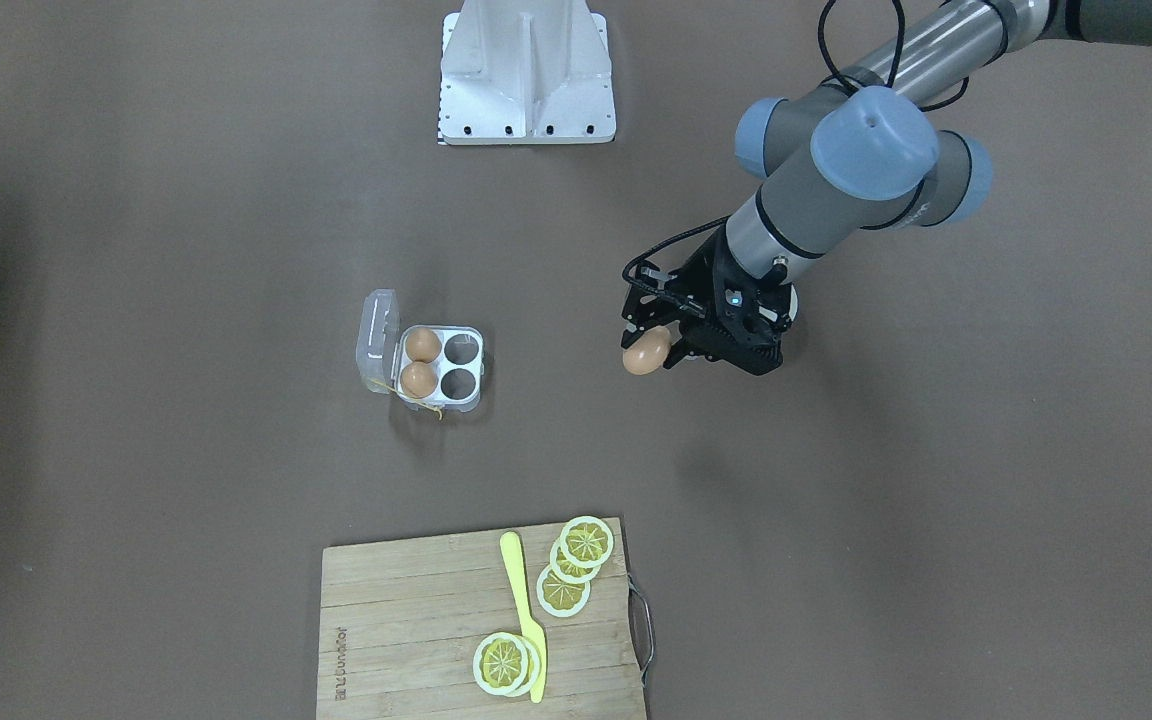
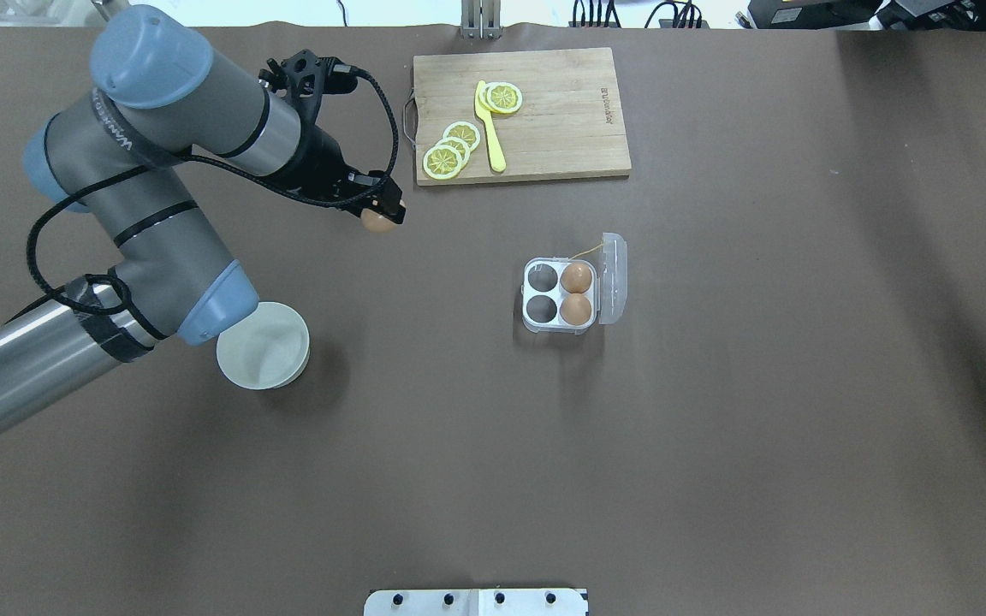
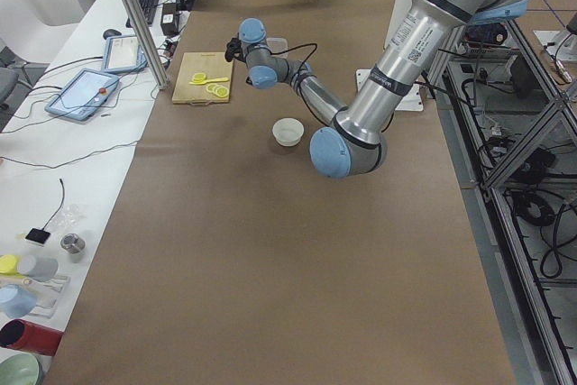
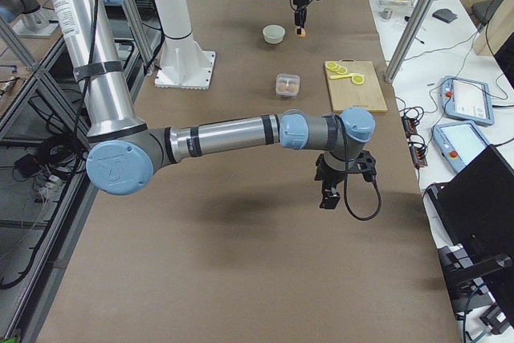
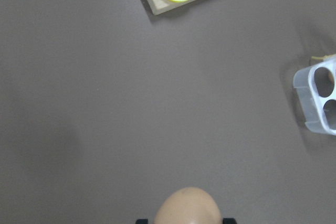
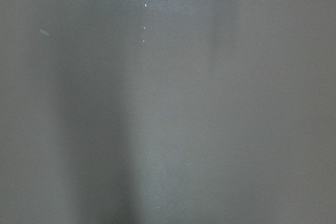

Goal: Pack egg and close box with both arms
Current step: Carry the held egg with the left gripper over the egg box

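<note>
While the left gripper (image 1: 658, 345) clenched the egg (image 1: 646, 352) above bare table (image 2: 715, 428), well apart from the box (image 2: 558, 293), the carry was the step in hand. Two other eggs (image 2: 577, 277) sat inside beside the open lid (image 2: 613, 278); the two cells (image 2: 542, 277) nearer that gripper lay empty. Next, I judged, the egg needed lowering squarely into one of those. Whether the right gripper (image 4: 331, 186), far off, was released or clenched, I could not tell

This is a robotics lab. Two grey robot arms (image 3: 397, 60) work at a long bench (image 3: 270, 268) with a brown cover. A side table (image 3: 54, 160) holds control tablets (image 4: 459, 99). Metal frames (image 3: 532, 146) and cables (image 3: 550, 259) stand around.
</note>
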Controlling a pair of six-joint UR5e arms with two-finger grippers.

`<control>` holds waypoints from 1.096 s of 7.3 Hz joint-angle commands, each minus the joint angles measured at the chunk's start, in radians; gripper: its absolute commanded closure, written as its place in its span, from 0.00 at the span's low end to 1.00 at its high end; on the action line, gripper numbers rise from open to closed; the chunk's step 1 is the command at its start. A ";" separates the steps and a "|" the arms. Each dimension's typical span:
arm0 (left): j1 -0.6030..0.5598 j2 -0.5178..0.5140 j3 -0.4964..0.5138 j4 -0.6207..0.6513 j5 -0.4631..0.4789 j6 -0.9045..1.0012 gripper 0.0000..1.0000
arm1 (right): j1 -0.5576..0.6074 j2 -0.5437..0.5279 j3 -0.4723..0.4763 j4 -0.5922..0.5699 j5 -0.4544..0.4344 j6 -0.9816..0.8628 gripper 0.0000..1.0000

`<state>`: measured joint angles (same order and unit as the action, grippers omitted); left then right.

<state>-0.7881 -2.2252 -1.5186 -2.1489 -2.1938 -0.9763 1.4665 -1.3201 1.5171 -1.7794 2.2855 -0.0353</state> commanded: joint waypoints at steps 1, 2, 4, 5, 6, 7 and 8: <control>0.035 -0.057 0.040 -0.090 0.084 -0.085 0.58 | 0.000 0.002 0.000 0.000 0.002 0.000 0.00; 0.052 -0.073 0.055 -0.136 0.124 -0.135 0.58 | 0.000 0.002 0.000 0.000 0.002 0.000 0.00; 0.127 -0.077 0.092 -0.256 0.274 -0.174 0.58 | 0.000 0.002 0.000 0.000 0.002 0.000 0.00; 0.157 -0.097 0.121 -0.314 0.313 -0.205 0.58 | 0.000 0.002 -0.002 0.000 0.002 0.000 0.00; 0.193 -0.100 0.127 -0.340 0.374 -0.220 0.58 | 0.000 0.001 -0.002 0.002 0.002 0.000 0.00; 0.202 -0.109 0.136 -0.342 0.385 -0.220 0.58 | 0.000 0.001 -0.002 0.000 0.002 0.000 0.00; 0.216 -0.126 0.155 -0.342 0.387 -0.220 0.58 | 0.000 0.001 -0.002 0.000 0.002 0.000 0.00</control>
<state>-0.5926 -2.3340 -1.3836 -2.4835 -1.8231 -1.1927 1.4665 -1.3190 1.5157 -1.7790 2.2872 -0.0353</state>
